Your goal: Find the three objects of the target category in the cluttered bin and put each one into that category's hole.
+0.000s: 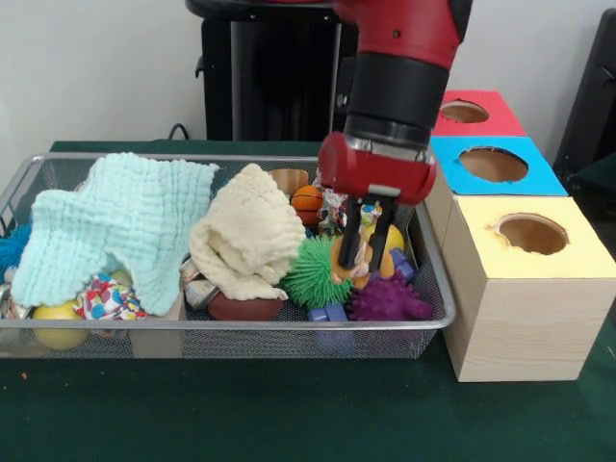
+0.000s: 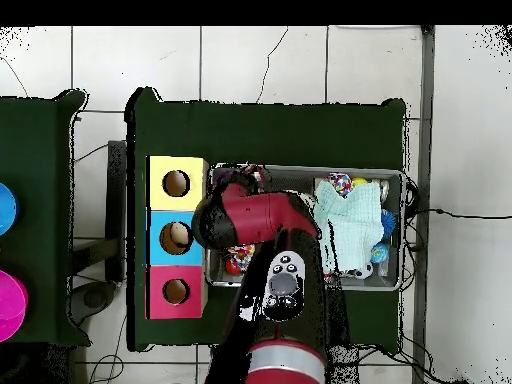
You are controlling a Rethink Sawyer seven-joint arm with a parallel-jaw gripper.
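Note:
The wire bin (image 1: pixel 221 325) holds a jumble of toys. My gripper (image 1: pixel 364 265) reaches down into its right end, between a green spiky ball (image 1: pixel 313 274) and a yellow ball (image 1: pixel 393 238). Its black fingers (image 1: pixel 350 236) stand close together with a small orange-tan and white toy (image 1: pixel 370 214) pinched between them. A purple spiky ball (image 1: pixel 385 300) lies just in front. To the right are three boxes with round holes: yellow (image 1: pixel 529 289), blue (image 1: pixel 452 154) and red (image 1: pixel 500 120). In the overhead view the arm (image 2: pixel 250 215) hides the gripper.
A cream cloth (image 1: pixel 248 231) and a mint cloth (image 1: pixel 115 231) cover the bin's middle and left. An orange basketball (image 1: pixel 306 202), a brown football (image 1: pixel 241 306), blue blocks (image 1: pixel 327 313), a knotted rope toy (image 1: pixel 106 298) and a yellow ball (image 1: pixel 58 313) show around them.

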